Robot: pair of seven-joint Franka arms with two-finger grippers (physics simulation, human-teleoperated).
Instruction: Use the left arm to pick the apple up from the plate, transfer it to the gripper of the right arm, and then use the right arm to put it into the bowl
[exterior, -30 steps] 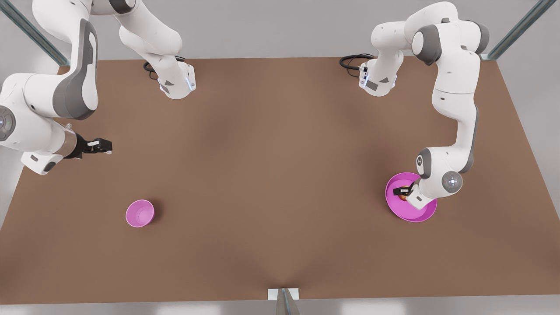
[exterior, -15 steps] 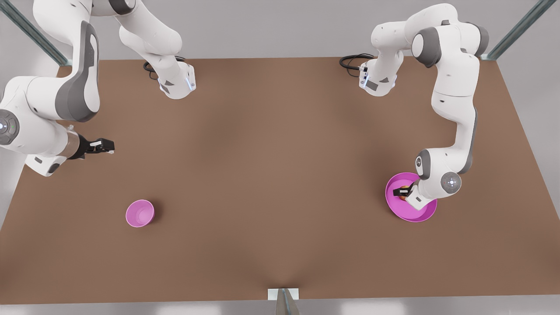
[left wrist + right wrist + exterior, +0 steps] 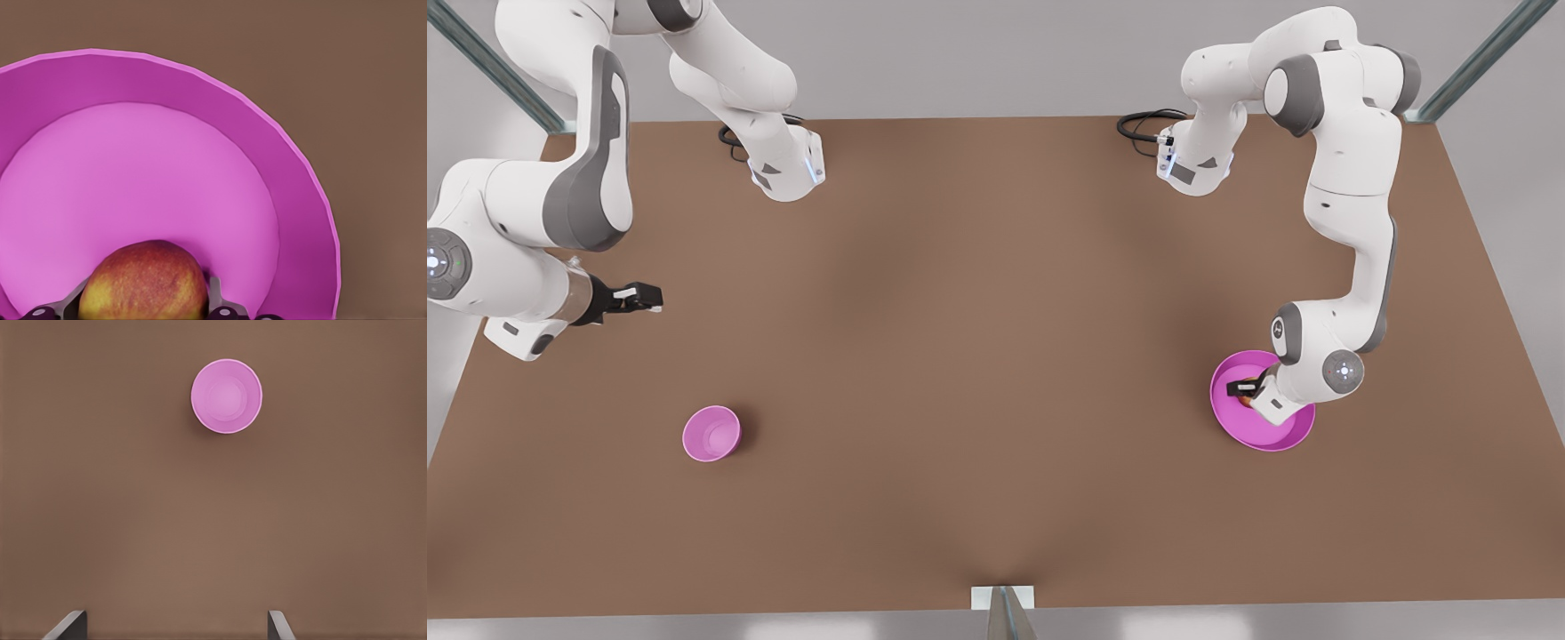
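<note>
The red-yellow apple (image 3: 143,280) lies on the magenta plate (image 3: 300,220) at the front view's right (image 3: 1263,436). My left gripper (image 3: 1238,388) reaches down into the plate, its fingers (image 3: 215,300) pressed against both sides of the apple, shut on it. In the front view the wrist hides most of the apple (image 3: 1246,400). The small magenta bowl (image 3: 711,433) stands at the front view's left and also appears in the right wrist view (image 3: 226,395). My right gripper (image 3: 649,298) hovers open above the table, back from the bowl, with nothing between its fingers (image 3: 70,625).
The brown table (image 3: 996,356) stretches wide between plate and bowl. Both arm bases and their cables sit along the far edge. A small white bracket (image 3: 1002,597) marks the middle of the near edge.
The right arm has drifted slightly toward the near edge, its gripper still open. The left gripper has settled a little lower over the apple, hiding more of it in the front view.
</note>
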